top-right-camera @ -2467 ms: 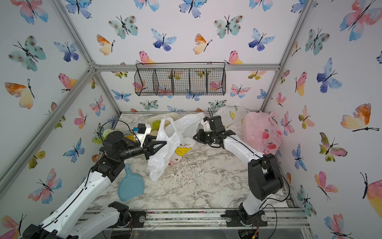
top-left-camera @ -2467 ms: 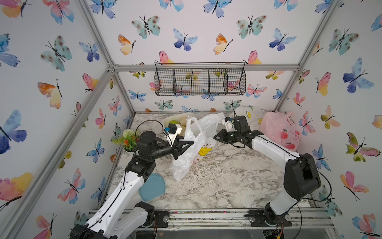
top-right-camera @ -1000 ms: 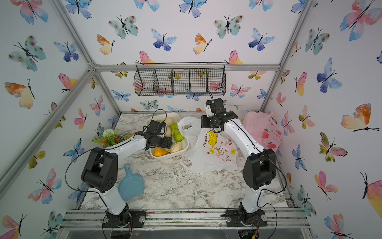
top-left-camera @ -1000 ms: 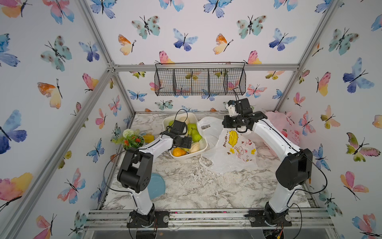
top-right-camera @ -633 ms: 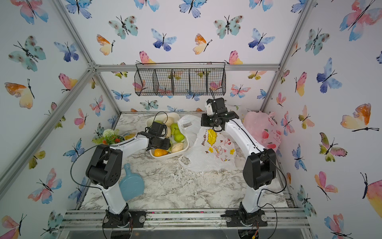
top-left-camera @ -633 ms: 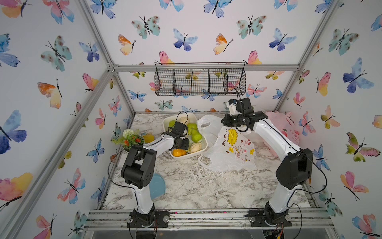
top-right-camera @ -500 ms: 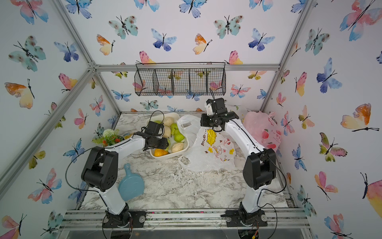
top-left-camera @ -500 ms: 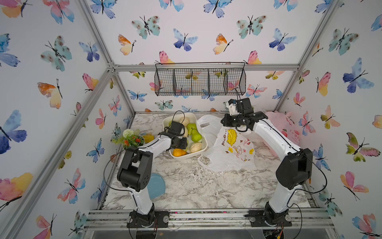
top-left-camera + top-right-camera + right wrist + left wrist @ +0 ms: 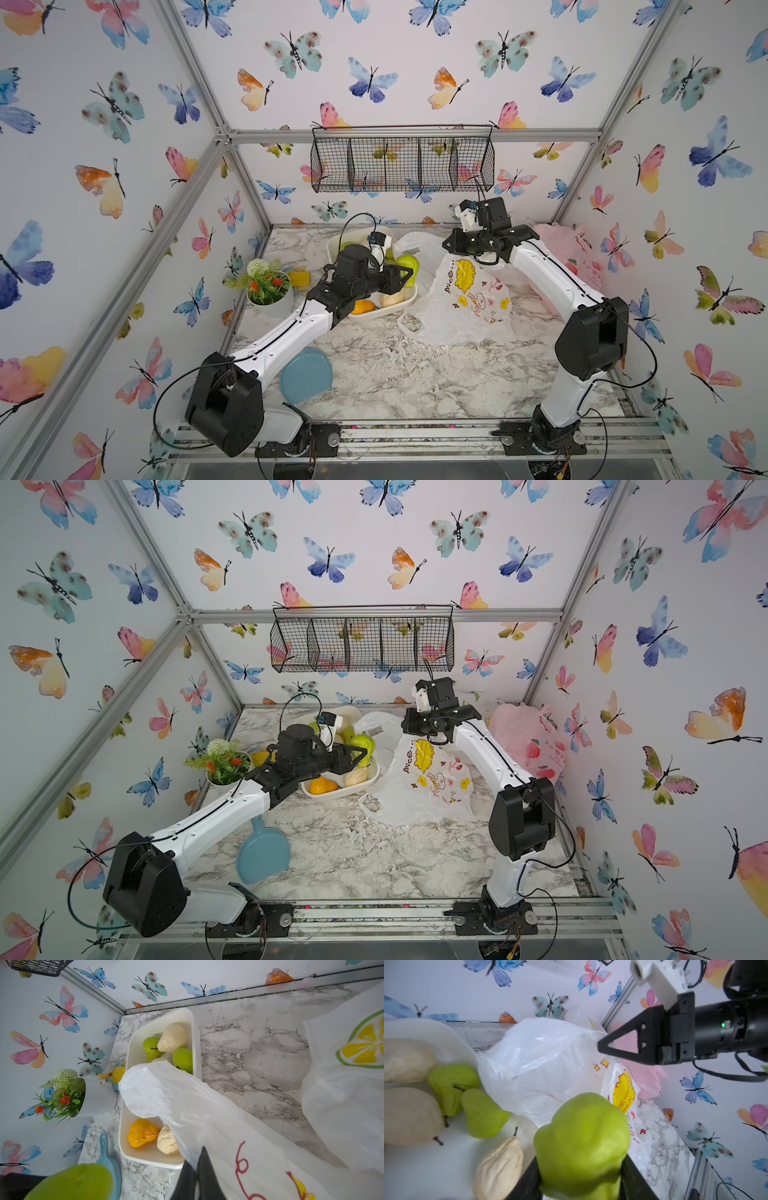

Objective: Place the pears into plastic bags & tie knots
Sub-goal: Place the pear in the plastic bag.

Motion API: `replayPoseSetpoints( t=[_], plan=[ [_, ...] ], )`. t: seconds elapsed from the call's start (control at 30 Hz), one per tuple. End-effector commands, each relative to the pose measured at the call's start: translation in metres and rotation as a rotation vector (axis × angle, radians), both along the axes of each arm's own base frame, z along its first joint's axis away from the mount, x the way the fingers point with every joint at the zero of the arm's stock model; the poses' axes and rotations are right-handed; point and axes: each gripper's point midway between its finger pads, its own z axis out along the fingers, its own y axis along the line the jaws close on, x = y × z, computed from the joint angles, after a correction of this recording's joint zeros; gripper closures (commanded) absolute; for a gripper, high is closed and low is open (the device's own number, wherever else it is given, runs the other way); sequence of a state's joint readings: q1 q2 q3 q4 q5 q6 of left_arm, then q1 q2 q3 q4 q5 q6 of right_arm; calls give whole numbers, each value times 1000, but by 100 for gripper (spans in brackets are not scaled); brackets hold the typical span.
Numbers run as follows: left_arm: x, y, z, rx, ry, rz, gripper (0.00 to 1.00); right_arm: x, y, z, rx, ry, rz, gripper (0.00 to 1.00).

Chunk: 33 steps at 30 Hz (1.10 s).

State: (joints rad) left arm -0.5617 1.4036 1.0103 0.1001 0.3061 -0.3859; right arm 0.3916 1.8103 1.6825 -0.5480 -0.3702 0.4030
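My left gripper (image 9: 406,272) is shut on a green pear (image 9: 409,262), held just above the near end of the white tray (image 9: 386,310); in the left wrist view this pear (image 9: 583,1142) fills the space between the jaws. More pears lie in the tray: an orange-yellow one (image 9: 142,1133), cream ones (image 9: 167,1142) and green ones (image 9: 182,1059). My right gripper (image 9: 197,1159) is shut on the edge of the bunny-print plastic bag (image 9: 461,307), holding its mouth up beside the tray. A pink plastic bag (image 9: 561,249) and a lemon-print one (image 9: 353,1064) sit behind. No knots show.
A potted flower (image 9: 268,286) and a yellow brush (image 9: 300,277) stand left of the tray. A blue paddle-shaped plate (image 9: 305,374) lies by the left arm. A wire basket (image 9: 401,162) hangs on the back wall.
My left gripper has closed on a green pear in the tray and raised it toward the bag. The right gripper keeps holding the bag's edge in about the same place.
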Motion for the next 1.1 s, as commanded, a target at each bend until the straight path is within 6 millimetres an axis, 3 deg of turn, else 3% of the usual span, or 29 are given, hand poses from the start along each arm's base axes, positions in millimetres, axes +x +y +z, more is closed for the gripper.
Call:
replayPoseSetpoints(
  t=[0.0, 0.2, 0.37, 0.53, 0.6, 0.67, 0.77, 0.9, 1.0, 1.07],
  plan=[
    [28, -15, 9, -106, -155, -5, 60, -4, 3, 7, 52, 2, 17, 92],
    [64, -51, -30, -112, -170, -65, 62, -12, 8, 10, 98, 18, 40, 92],
    [42, -99, -54, -190, -126, -214, 60, -11, 1, 6, 117, 27, -19, 93],
    [0, -142, -81, -197, -35, -388, 53, -9, -7, 5, 165, 21, -110, 93],
    [-9, -153, -107, -190, 33, -414, 49, -8, -9, 4, 178, 19, -134, 93],
    [-11, -156, -119, -196, 67, -417, 47, -7, -10, 3, 188, 22, -145, 93],
    [-8, -159, -121, -197, 76, -420, 44, -8, -8, 0, 191, 36, -141, 94],
    [-5, -160, -123, -164, 86, -423, 32, -10, -9, -5, 184, 44, -139, 93],
    [-3, -154, -124, -139, 104, -413, 23, -10, -11, -4, 182, 38, -142, 93],
    [-2, -144, -114, -119, 95, -405, 16, -10, -14, -5, 180, 37, -149, 93]
  ],
)
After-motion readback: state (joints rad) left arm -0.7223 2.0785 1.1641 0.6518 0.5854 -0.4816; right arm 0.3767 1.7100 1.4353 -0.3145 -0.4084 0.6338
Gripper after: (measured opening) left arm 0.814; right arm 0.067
